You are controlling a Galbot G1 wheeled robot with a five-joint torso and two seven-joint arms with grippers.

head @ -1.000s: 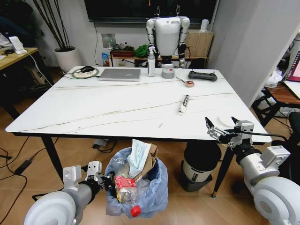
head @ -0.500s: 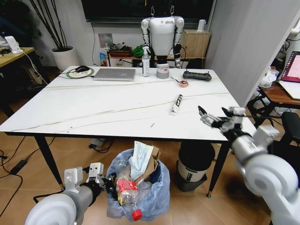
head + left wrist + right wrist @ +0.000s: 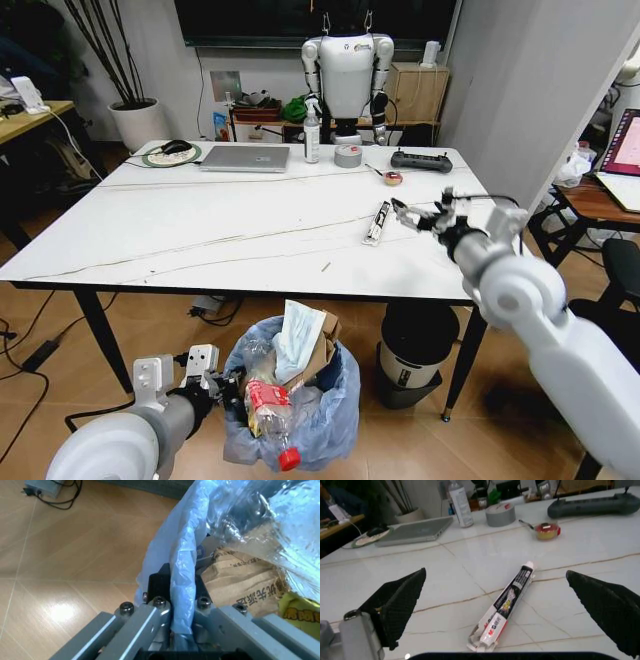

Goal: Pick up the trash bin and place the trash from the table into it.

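The trash bin (image 3: 300, 415), lined with a crinkly light-blue bag, stands on the floor in front of the table (image 3: 200, 230). It holds trash: a red-labelled bottle (image 3: 268, 398), brown cardboard (image 3: 320, 350) and white tissue (image 3: 297, 335). My left gripper (image 3: 226, 386) is shut on the bin's rim, and its fingers (image 3: 159, 607) pinch the blue bag (image 3: 180, 573). A white and black tube (image 3: 377, 222) lies on the table's right half. My right gripper (image 3: 420, 216) hovers open just right of the tube (image 3: 502, 605), with its fingers (image 3: 400, 600) spread wide to either side.
At the table's far edge are a laptop (image 3: 245, 158), a spray bottle (image 3: 312, 132), a grey tape roll (image 3: 347, 155), a black controller (image 3: 418, 160) and a small tape (image 3: 392, 178). Another bin with a black liner (image 3: 415, 345) stands under the table's right side. A tiny scrap (image 3: 325, 267) lies near the front edge.
My right arm has swung forward and left over the table, bringing its open gripper next to the tube. The left gripper still holds the bin in place.
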